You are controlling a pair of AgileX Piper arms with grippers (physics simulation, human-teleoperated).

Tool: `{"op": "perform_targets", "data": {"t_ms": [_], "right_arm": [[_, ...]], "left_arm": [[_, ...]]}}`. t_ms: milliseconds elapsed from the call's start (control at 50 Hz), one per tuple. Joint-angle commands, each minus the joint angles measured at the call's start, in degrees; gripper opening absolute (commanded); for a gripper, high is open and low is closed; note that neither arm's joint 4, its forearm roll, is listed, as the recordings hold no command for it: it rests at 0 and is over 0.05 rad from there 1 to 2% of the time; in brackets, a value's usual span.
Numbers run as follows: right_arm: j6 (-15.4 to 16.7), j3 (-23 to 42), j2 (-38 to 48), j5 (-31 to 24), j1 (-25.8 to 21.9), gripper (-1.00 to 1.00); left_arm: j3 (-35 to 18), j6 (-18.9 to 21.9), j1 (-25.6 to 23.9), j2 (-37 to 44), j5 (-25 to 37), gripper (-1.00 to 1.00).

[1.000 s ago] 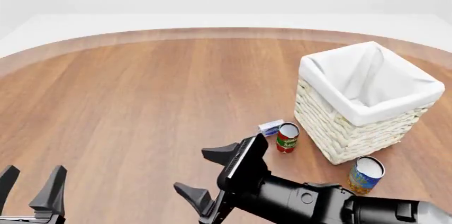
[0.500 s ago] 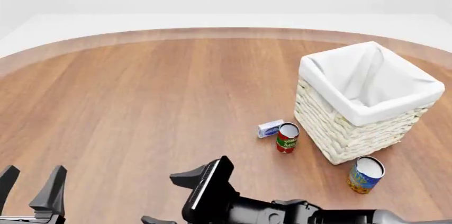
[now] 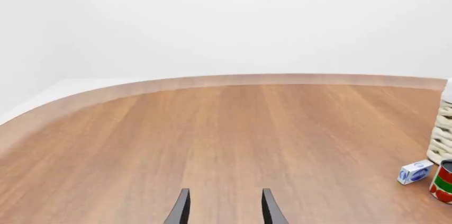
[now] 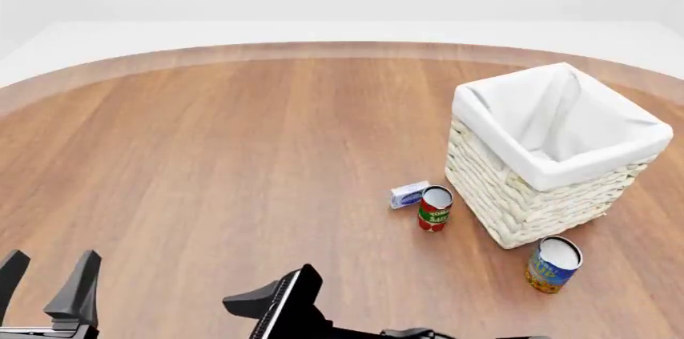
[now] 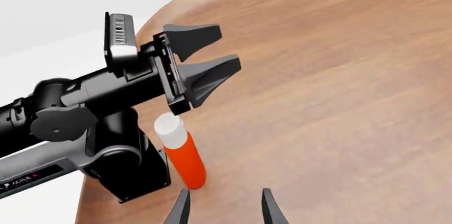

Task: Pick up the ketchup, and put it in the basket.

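Note:
The ketchup (image 5: 182,154), a red-orange bottle with a white cap, appears only in the right wrist view, upright beside the left arm's base. My right gripper (image 5: 224,211) is open, pointing at the bottle from a short way off, touching nothing. In the front view only one of its fingers (image 4: 255,304) shows, at the bottom edge. My left gripper (image 4: 48,276) hangs open and empty at the near left. It also shows above the bottle as the left gripper (image 5: 202,57). The basket (image 4: 534,199), cream wicker with white lining, stands at the far right.
A red-and-green can (image 4: 434,207) and a small blue-and-white box (image 4: 408,194) sit just left of the basket. A blue-and-yellow can (image 4: 553,264) stands in front of it. The left arm's base (image 5: 127,173) is close beside the bottle.
My right arm has drawn back and to the left, sinking almost out of the front view. The left gripper and the objects have not moved.

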State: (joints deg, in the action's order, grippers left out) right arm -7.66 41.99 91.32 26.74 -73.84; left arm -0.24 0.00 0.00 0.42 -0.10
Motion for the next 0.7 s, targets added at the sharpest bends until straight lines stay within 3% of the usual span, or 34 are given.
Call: {"op": "perform_targets", "data": {"t_ms": [20,140,700], "right_arm": [[-4.48,1.31,2.81,1.27,-3.49,1.00],[-7.25,3.52,5.11,-0.29,-4.86,1.00],[-8.33,11.96,11.70,-5.79,-8.65,1.00]], "left_arm": [[0.00,0.00,0.00,0.00,0.00,1.00],[0.00,0.00,0.00,0.00,0.00,1.00],[0.00,0.00,0.00,0.00,0.00,1.00]]}}
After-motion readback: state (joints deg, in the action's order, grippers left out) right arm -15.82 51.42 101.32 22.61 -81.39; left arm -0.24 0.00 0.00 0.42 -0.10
